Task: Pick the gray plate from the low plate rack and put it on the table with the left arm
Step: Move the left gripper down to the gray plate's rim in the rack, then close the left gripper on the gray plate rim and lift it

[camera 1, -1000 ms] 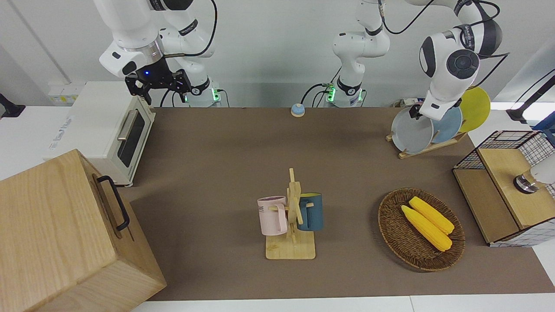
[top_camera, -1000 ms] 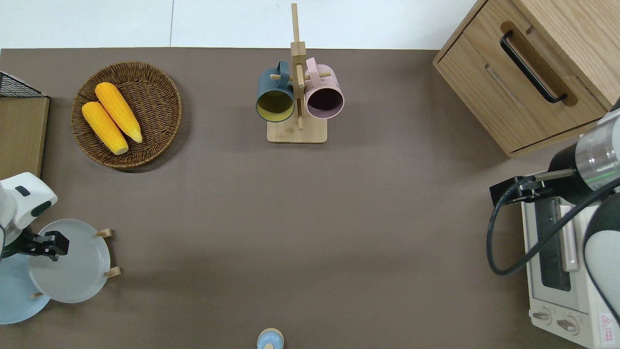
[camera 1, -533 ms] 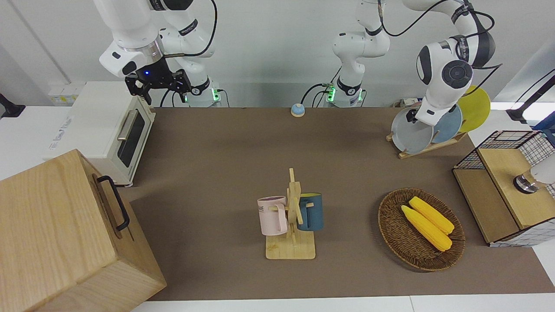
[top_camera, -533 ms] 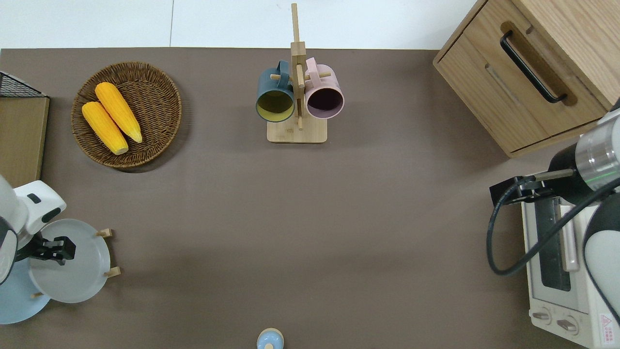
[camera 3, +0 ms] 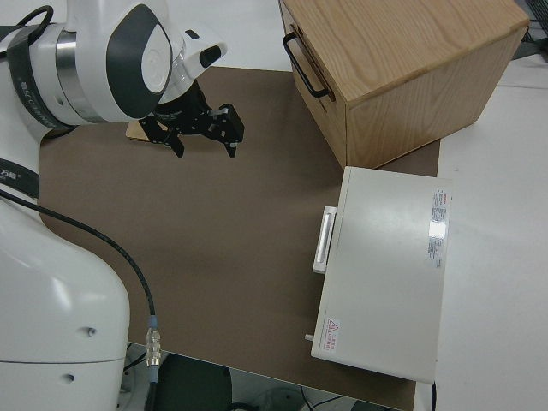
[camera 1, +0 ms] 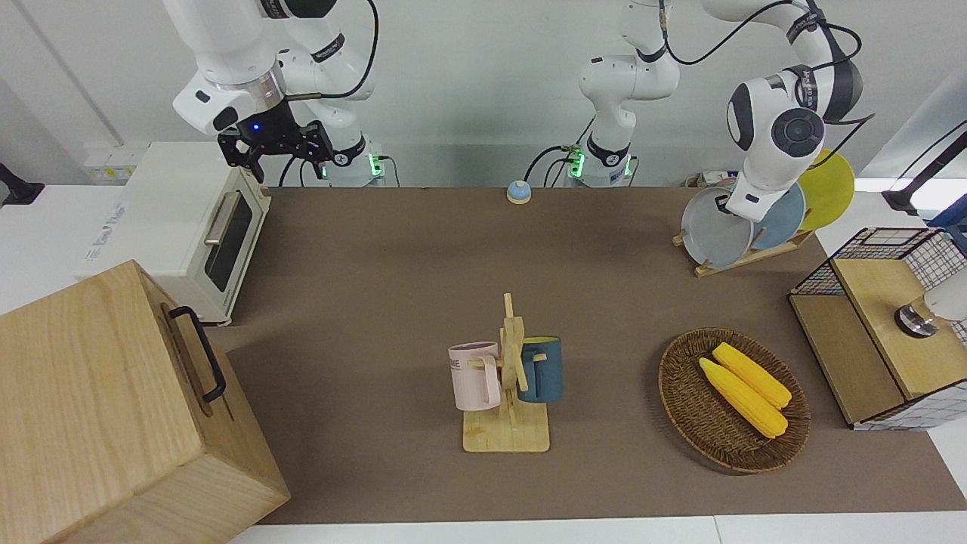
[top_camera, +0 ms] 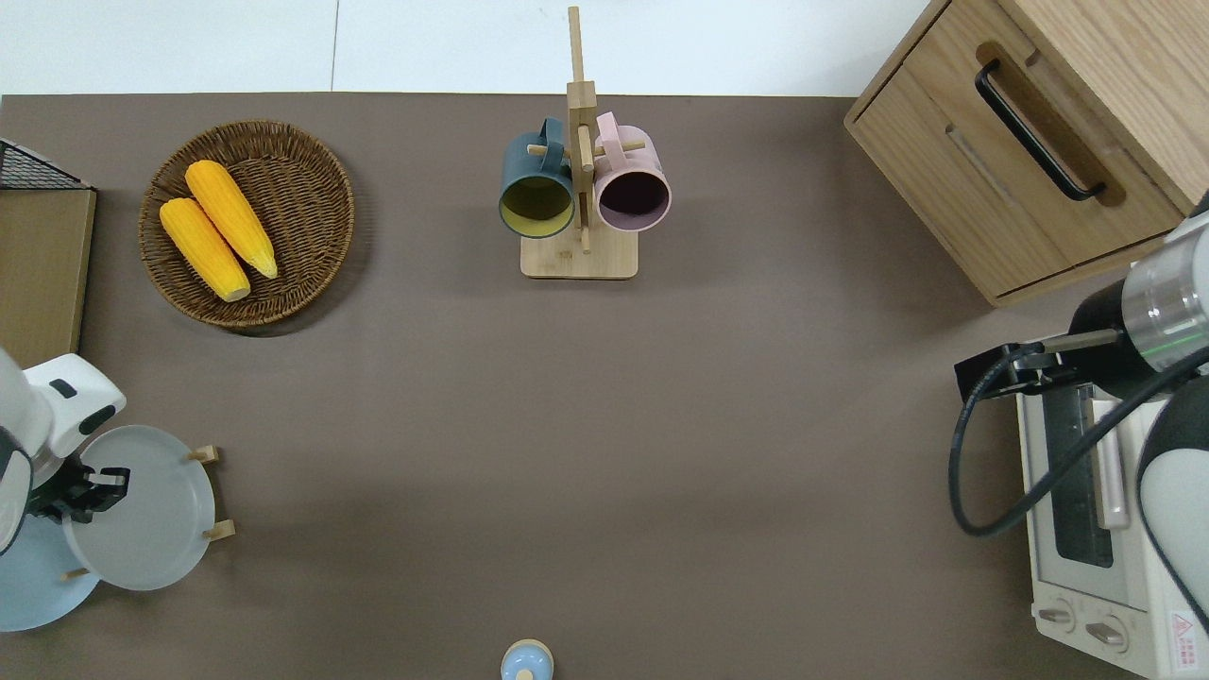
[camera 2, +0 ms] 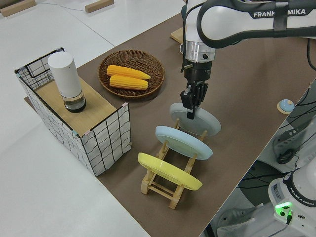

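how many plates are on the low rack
3, all standing in the low plate rack: the gray plate with the left hand at its rim, the light blue plate in the middle, the yellow plate last.

The left arm (camera 2: 256, 19) bore "FRANKA EMIKA" in white capitals, the first word cut off, and its base (camera 2: 296, 195) repeated the name. The pink mug (camera 1: 474, 375) showed letters ending "ME".

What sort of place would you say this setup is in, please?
Probably a robotics lab staged as a kitchen: two arms at a brown table bearing a toaster oven, a mug tree and a plate rack.
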